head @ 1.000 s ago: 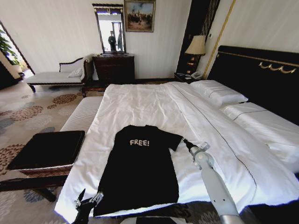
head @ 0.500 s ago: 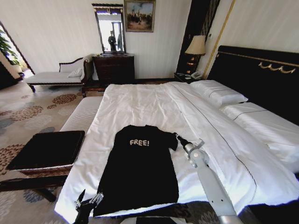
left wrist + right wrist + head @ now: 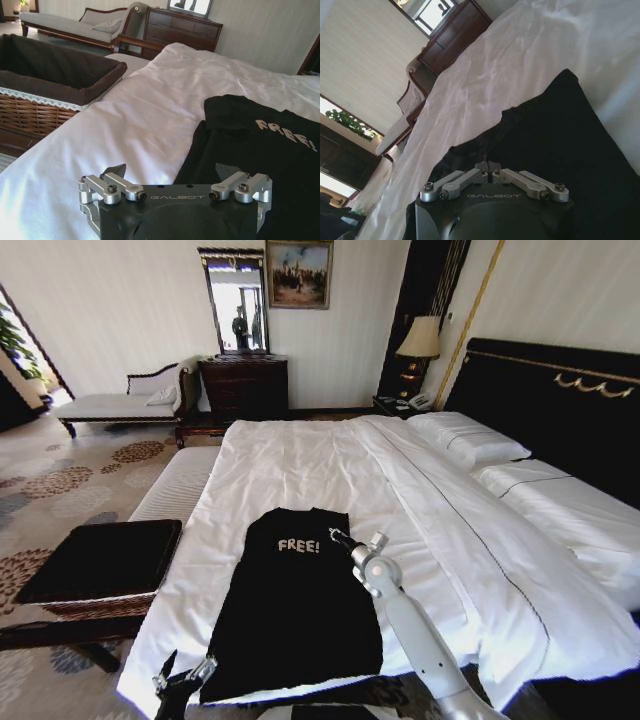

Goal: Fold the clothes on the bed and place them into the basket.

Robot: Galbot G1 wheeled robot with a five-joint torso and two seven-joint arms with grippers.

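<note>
Black short-sleeved top [image 3: 295,610] lies spread on the near part of the bed [image 3: 330,465], white "FREE!" lettering facing up, its hem close to the bed's near edge. The fabric on its right shoulder side is folded inward over the chest, next to the lettering.

Right pincer [image 3: 338,536] sits over the top's upper right part, just beside the lettering, with the arm reaching in from the lower right. In the right wrist view the right pincer [image 3: 487,166] has its fingers drawn together, pinching a fold of the black cloth.

Left pincer [image 3: 178,672] is at the bed's near left corner, beside the top's lower left hem. In the left wrist view the left pincer [image 3: 170,172] has its fingers spread wide, 1 over the white sheet and the other over the black fabric, gripping nothing.

Basket [image 3: 100,565] stands on a dark wooden bench to the left of the bed, well apart from the top; the left wrist view shows its brown wicker side and dark lining [image 3: 60,75].
</note>
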